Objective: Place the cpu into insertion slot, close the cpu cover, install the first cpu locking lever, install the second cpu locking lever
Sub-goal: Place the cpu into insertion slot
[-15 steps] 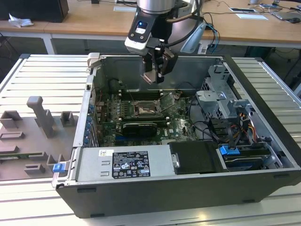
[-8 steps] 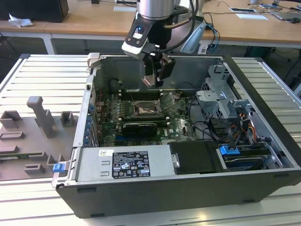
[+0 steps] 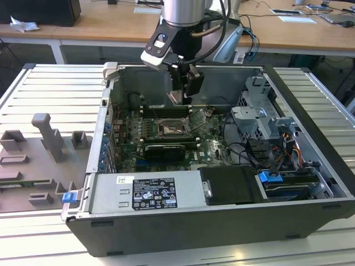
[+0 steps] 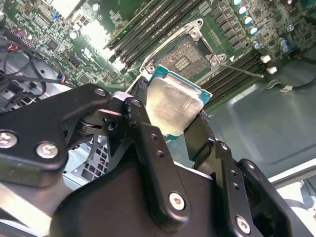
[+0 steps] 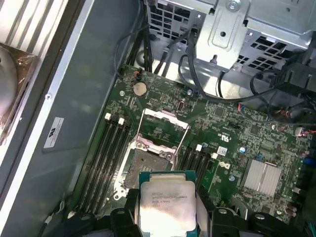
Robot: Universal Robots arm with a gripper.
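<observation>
Plainly, the cpu (image 4: 174, 106) is pinched by its opposite edges between the two black fingers of the gripper (image 4: 170, 117), which are closed just to the chip's width; its pale metal top faces the camera in both wrist views. It hangs in the air above the motherboard, clear of the insertion slot (image 5: 145, 168), whose dark contact field lies bare. In the exterior view the gripper (image 3: 186, 88) sits at about 1 o'clock from the slot (image 3: 168, 130), apart from it. The cpu cover (image 3: 195, 117) stands swung up at roughly 2 o'clock, just beside the slot. Long black memory slots (image 3: 166, 109) run at 12 o'clock. Farther out, a metal drive cage (image 3: 260, 111) lies at 3 o'clock and the power supply (image 3: 147, 191) at 6 o'clock, all inside the open computer case (image 3: 310, 166). Grey fixtures (image 3: 50, 136) stand on the slatted table (image 3: 33, 88) at 9 o'clock.
</observation>
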